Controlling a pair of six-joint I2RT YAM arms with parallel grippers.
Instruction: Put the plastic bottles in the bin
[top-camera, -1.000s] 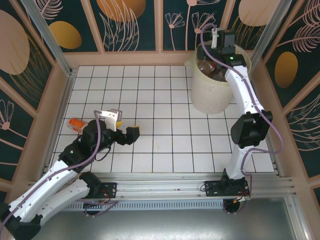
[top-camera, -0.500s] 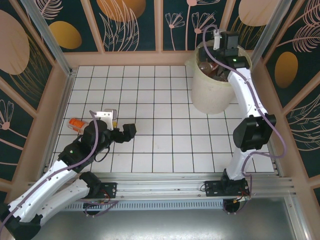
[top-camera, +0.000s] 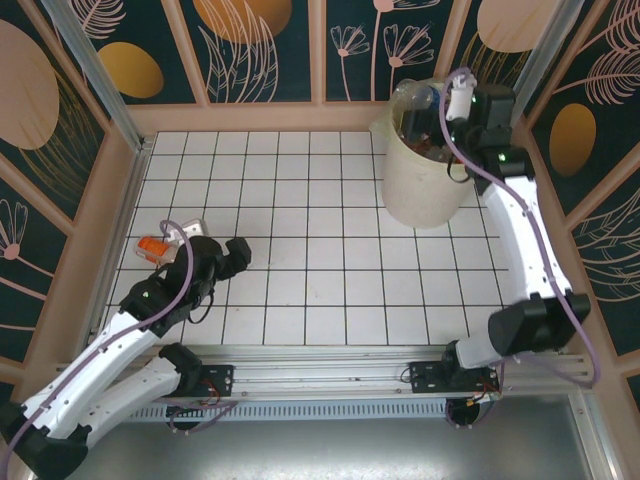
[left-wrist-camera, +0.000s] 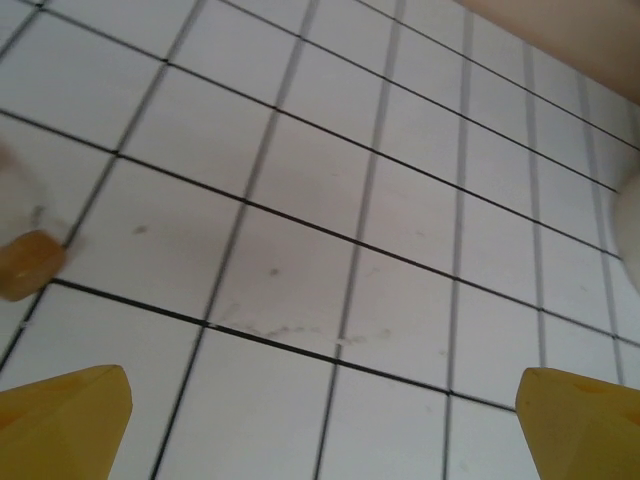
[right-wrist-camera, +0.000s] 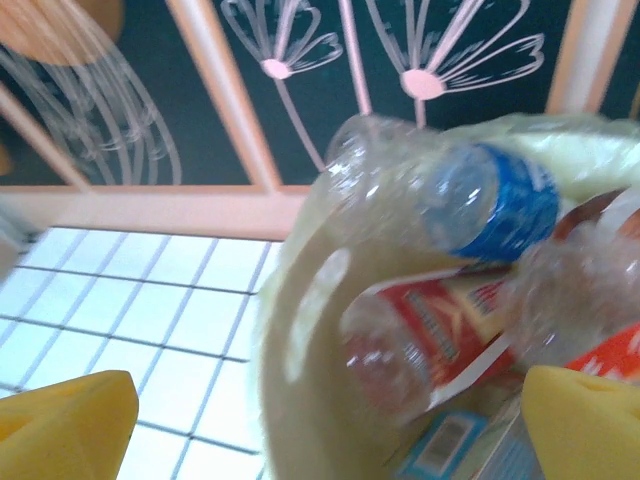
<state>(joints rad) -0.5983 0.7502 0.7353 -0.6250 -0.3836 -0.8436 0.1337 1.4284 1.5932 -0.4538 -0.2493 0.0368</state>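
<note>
Most of the plastic bottles (right-wrist-camera: 440, 330) are seen heaped in the bin (top-camera: 415, 190) at the far right, with a blue-labelled one (right-wrist-camera: 500, 205) perched above the rim. One orange-labelled bottle (top-camera: 150, 246) is found lying on the surface (top-camera: 330, 260) at the near left, well apart from the bin. The right claw (right-wrist-camera: 330, 420) is held spread and empty by the bin's rim. The left claw (left-wrist-camera: 320, 425) is likewise spread wide and empty, near the lone bottle. A slip could be expected if that light bottle is pinched off-centre. The perched one could be knocked out by another drop onto the heap.
</note>
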